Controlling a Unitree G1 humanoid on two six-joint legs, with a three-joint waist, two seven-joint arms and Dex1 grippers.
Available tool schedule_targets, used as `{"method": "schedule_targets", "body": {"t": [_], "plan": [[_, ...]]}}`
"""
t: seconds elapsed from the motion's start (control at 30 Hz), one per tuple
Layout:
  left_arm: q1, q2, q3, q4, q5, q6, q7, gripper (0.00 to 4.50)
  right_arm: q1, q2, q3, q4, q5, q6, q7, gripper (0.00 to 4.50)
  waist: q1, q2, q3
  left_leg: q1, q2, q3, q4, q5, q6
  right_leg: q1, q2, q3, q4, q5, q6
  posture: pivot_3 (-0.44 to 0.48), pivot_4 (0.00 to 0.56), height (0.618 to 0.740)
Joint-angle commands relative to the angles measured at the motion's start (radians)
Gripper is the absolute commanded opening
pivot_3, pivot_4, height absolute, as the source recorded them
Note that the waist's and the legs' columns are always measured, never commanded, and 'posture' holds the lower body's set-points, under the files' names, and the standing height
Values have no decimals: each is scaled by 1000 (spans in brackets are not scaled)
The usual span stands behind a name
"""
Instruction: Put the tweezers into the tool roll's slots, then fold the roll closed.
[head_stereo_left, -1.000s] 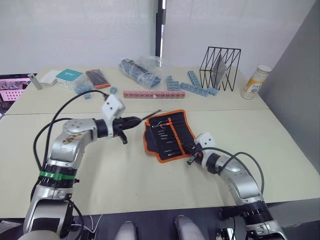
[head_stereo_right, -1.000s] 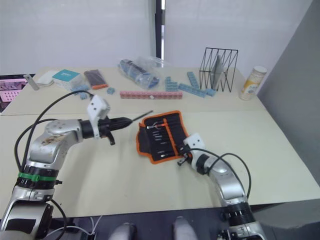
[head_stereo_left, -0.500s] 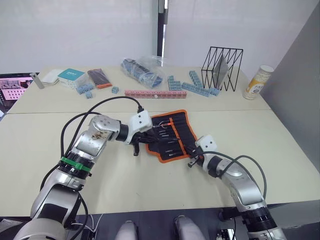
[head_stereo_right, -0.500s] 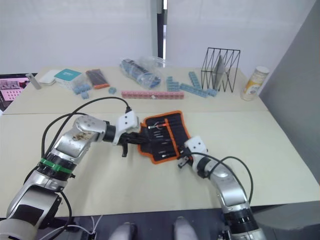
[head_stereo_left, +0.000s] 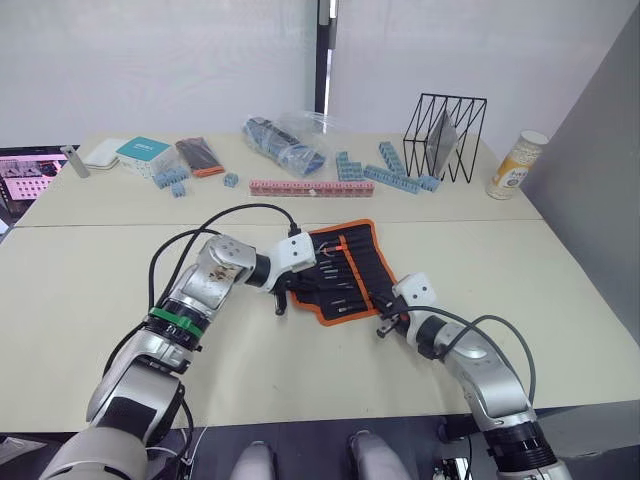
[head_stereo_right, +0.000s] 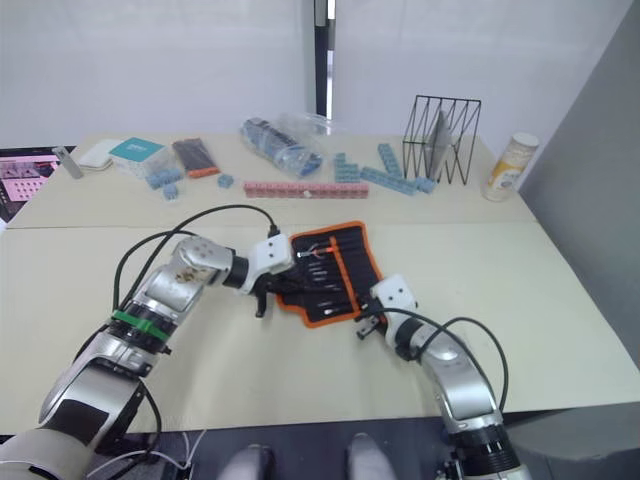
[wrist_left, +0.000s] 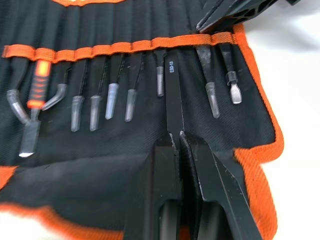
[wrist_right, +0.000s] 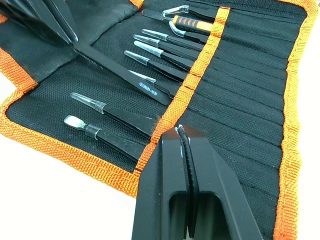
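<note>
- Black fabric tool roll (head_stereo_left: 343, 272) lies open at centre of the head frames, on the near slab of a beige table (head_stereo_left: 250, 350); orange binding runs round its whole edge.
- Roll's near corner lies just beside the right gripper (head_stereo_left: 385, 326); its left edge lies under the left gripper (head_stereo_left: 300, 278).
- Open tabletop: wide bare stretch at lower left and lower centre of the head frames, another bare stretch to the right of the roll.
- Upper part of the frames, well apart from the roll: pink block strip (head_stereo_left: 295, 187), blue blocks (head_stereo_left: 385, 172), clear bag (head_stereo_left: 285, 143), black wire rack (head_stereo_left: 444, 135), pale can (head_stereo_left: 515, 163) at upper right.
- Left arm: reaches in from lower left, elbow bent, forearm angled toward centre, cable looping above it. Its gripper is clamped on one pair of tweezers (wrist_left: 174, 92), the fingers (wrist_left: 162, 175) pinched on the near end.
- In the left wrist view the held tool's far end reaches the orange strip edging the slots (wrist_left: 125, 49); whether it is inside a pocket I cannot tell.
- Other capped tools sit in the pockets on either side of it, tips sticking out; an orange-handled one sits at the far left of that view.
- Right arm: comes in from lower right, forearm low over the table, wrist pointing toward the roll's near edge.
- Right wrist view: its fingers (wrist_right: 165, 165) pressed together, tips at the orange strip; whether fabric is pinched between them I cannot tell.
</note>
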Motion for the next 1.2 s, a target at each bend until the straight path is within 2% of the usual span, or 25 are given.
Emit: {"method": "schedule_targets", "body": {"t": [0.03,0.4,0.6,1.07,1.2], "plan": [[-17,-20,0,8,15,-42,-1,44,9,-3,-3,-13,0,9,-3,0,0,0,0,0,0,0,0,0,0,0,0,0,0,0,0,0,150,737],[-24,-73,15,31,32,-47,13,44,9,-1,0,-9,-2,7,-3,0,0,0,0,0,0,0,0,0,0,0,0,0,0,0,0,0,150,737],[-37,-153,6,87,48,-80,63,44,8,2,6,-6,-3,12,-3,0,2,0,0,0,0,0,1,0,0,1,0,0,0,0,0,0,150,737],[-118,-327,11,378,113,-254,153,44,20,2,17,-27,-4,40,-3,0,6,0,0,0,-1,-1,1,0,0,2,0,0,0,0,1,0,150,737],[-125,-336,15,395,114,-259,142,44,27,0,16,-37,-3,47,-5,0,13,0,0,0,-2,-2,3,0,0,3,0,1,0,0,2,0,150,737]]}}
